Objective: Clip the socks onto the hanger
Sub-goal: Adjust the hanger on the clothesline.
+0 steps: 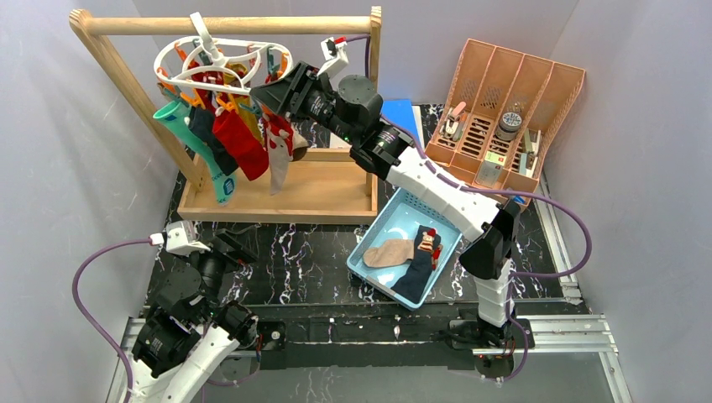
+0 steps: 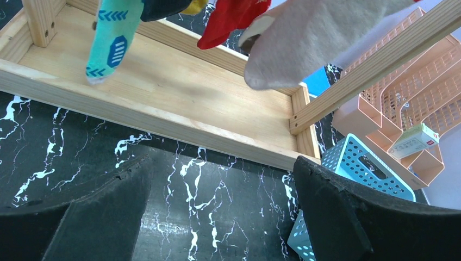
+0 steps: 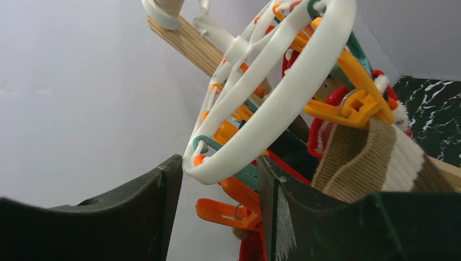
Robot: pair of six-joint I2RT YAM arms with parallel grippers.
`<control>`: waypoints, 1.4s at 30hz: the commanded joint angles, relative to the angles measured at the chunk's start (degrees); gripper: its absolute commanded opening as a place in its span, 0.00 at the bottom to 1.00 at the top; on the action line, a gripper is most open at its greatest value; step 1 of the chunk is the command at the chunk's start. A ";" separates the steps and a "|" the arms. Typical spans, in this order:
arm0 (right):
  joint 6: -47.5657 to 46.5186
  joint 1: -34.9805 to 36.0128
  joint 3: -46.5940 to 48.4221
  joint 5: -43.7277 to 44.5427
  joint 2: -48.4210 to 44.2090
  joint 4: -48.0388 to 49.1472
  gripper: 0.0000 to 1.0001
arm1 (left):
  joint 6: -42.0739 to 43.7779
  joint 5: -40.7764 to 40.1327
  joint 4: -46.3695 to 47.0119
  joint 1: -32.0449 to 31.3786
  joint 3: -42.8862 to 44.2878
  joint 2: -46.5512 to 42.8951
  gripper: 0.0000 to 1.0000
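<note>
Over the black marbled table (image 1: 319,252), the white plastic ring-shaped hanger (image 3: 288,87) on the wooden rail (image 1: 227,25) is flanked by the jaws of the right gripper (image 3: 219,168) (contact cannot be told) and should be steadied gently; the left gripper (image 2: 223,171) is spread wide.

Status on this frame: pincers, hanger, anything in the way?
Left pincer open, empty, well above table. Right pincer open, straddling hanger ring. Clipped socks crowd it; more in blue basket.

right claw (image 3: 217,168) grip on hanger (image 3: 282,92) unclear, socks (image 2: 310,49) cropped at top
</note>
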 commanded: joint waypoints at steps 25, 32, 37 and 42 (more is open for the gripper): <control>-22.04 3.49 -6.04 3.24 -18.78 -12.99 0.84 | 0.02 -1.36 -0.25 -0.23 0.06 0.58 0.98; -27.56 11.17 -3.19 0.87 -17.09 -12.11 0.70 | 0.01 -1.50 -0.33 -0.23 0.06 0.24 0.98; -25.60 11.93 2.48 -4.09 -10.99 -11.27 0.51 | 0.01 -1.58 -0.40 -0.23 0.07 0.32 0.98; -26.21 11.83 4.20 -1.41 -6.45 -5.05 0.41 | -0.08 -1.64 -0.57 -0.23 0.06 0.08 0.99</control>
